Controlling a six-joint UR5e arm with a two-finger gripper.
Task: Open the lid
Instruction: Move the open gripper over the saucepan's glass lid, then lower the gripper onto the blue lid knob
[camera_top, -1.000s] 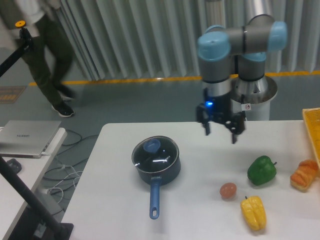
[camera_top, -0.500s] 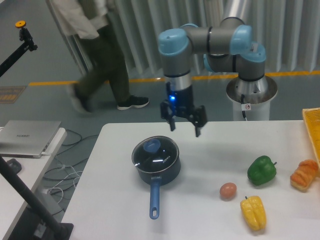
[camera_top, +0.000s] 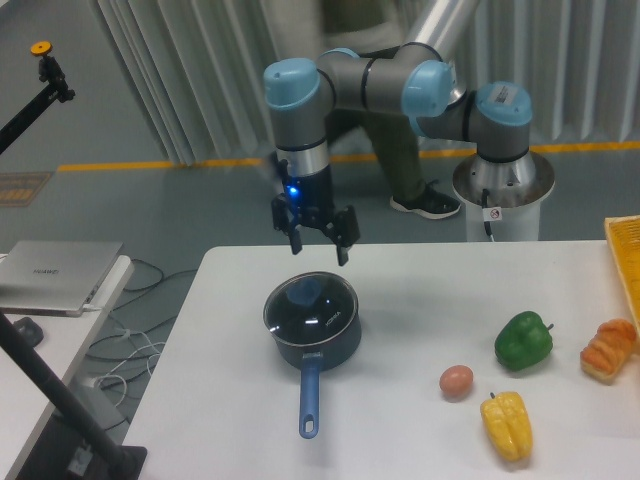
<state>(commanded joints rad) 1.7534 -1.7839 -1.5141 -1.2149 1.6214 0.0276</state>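
Observation:
The lid (camera_top: 312, 305) is a round glass disc with a blue knob (camera_top: 305, 291), lying flat on a dark blue saucepan (camera_top: 318, 340) at the table's left-centre. The pan's long handle (camera_top: 309, 398) points toward the front edge. My gripper (camera_top: 320, 245) hangs open just above the pan's far rim, fingers pointing down, clear of the lid and holding nothing.
A green pepper (camera_top: 523, 339), a brown egg (camera_top: 456, 380), a yellow pepper (camera_top: 507, 424) and a bread roll (camera_top: 608, 349) lie on the white table (camera_top: 420, 290) at the right. A person (camera_top: 400, 150) walks behind the table. A laptop (camera_top: 55, 275) sits at the left.
My gripper has swept left across the back of the table, from the right of the pan to just above its far rim. The person behind has walked to the right.

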